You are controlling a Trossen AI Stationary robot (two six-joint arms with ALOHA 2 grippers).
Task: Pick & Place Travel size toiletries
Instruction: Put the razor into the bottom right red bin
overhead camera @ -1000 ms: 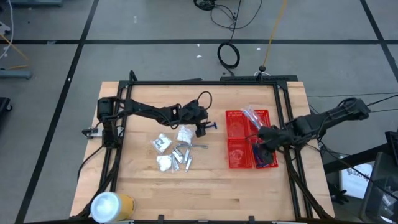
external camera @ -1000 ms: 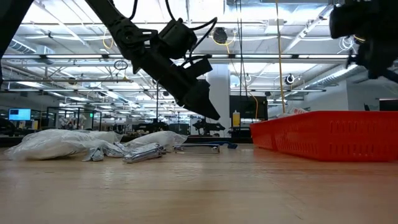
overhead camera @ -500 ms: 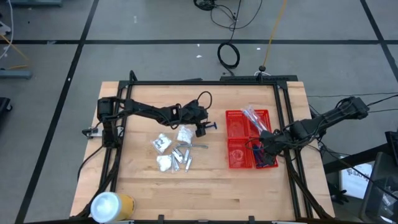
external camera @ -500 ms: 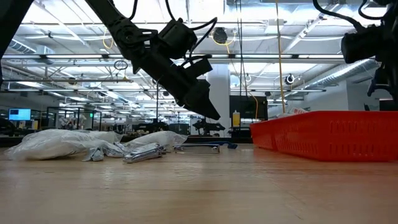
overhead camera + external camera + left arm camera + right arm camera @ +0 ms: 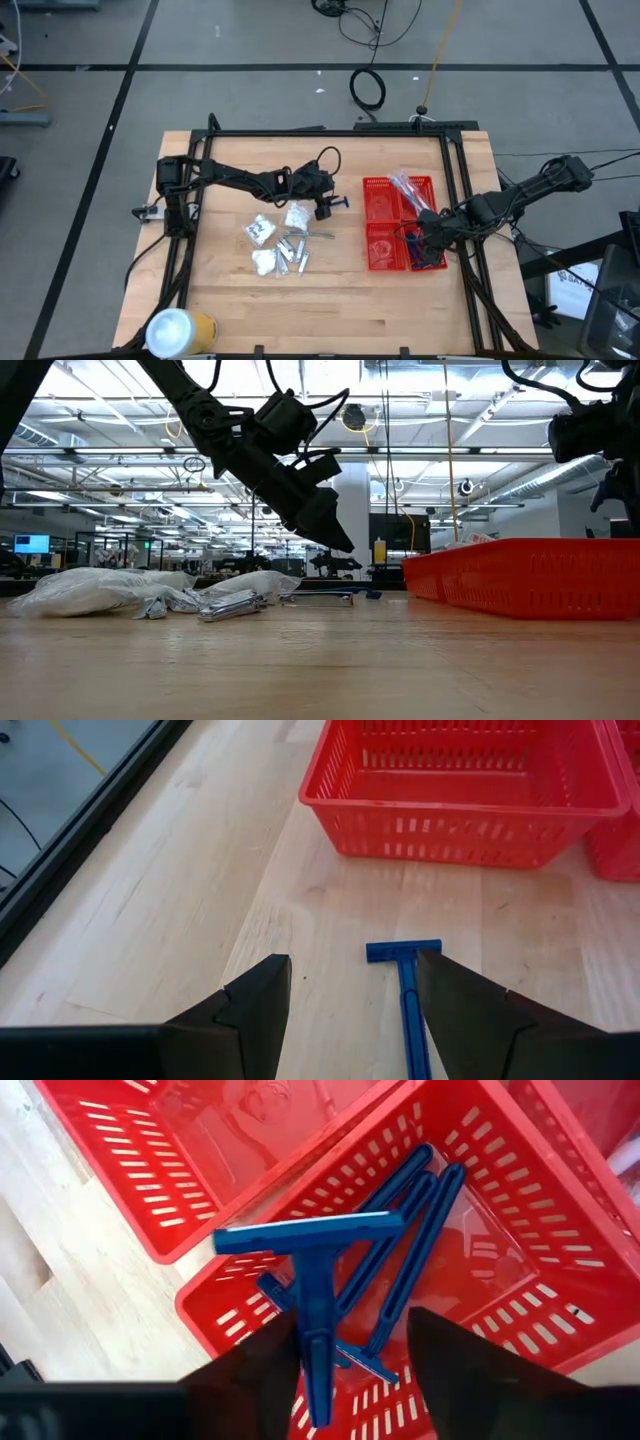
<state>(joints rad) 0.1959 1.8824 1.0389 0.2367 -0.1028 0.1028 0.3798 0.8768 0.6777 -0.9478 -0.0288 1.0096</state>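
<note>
A blue razor [image 5: 405,990] lies flat on the table, and my left gripper [image 5: 352,970] hovers open over its handle without touching it. To the left of it lie white packets [image 5: 262,230] and silver tubes [image 5: 295,250]. My right gripper [image 5: 350,1325] stands open above the near right compartment of the red basket [image 5: 380,222]. Another blue razor [image 5: 310,1240] stands between its fingers, head up. Under that razor, several blue razors [image 5: 400,1240] lie in the compartment. My right gripper is open with the razor's handle [image 5: 318,1370] close beside one finger [image 5: 262,1365]. Whether that finger touches the handle, I cannot tell. The fingers point steeply down from above the basket.
Clear packets [image 5: 408,186] fill the basket's far right compartment. A large white-and-yellow roll [image 5: 178,330] lies at the table's near left corner. A black frame [image 5: 330,133] runs around the work area. Bare wood lies near the front edge.
My right gripper has sunk a little toward the basket's near right compartment. My left gripper has kept still.
</note>
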